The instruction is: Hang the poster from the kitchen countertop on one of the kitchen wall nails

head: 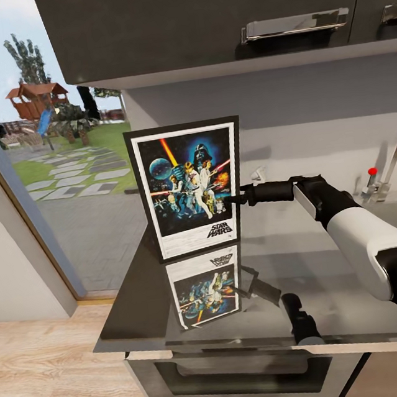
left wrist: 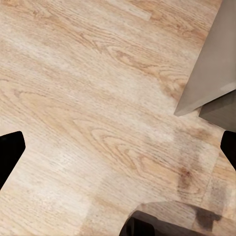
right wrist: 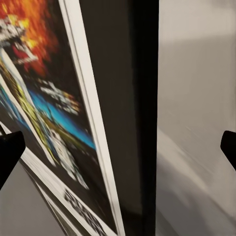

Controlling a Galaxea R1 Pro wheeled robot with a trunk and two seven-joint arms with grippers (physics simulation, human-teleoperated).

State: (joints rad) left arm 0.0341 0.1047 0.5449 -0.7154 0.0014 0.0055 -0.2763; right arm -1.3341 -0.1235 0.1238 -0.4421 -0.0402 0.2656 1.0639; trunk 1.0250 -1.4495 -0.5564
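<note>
Right end effector (head: 239, 198), spread open, straddles the poster (head: 189, 187) edge; left wrist view adds wood floor (left wrist: 98, 108).

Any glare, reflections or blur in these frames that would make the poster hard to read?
Head view: the poster is sharp and evenly lit; the glossy countertop mirrors it and the right gripper below. Right wrist view: the poster is very close, seen at a steep angle, its artwork soft and smeared. Left wrist view: wood floor, slightly soft, with a faint shadow.
</note>
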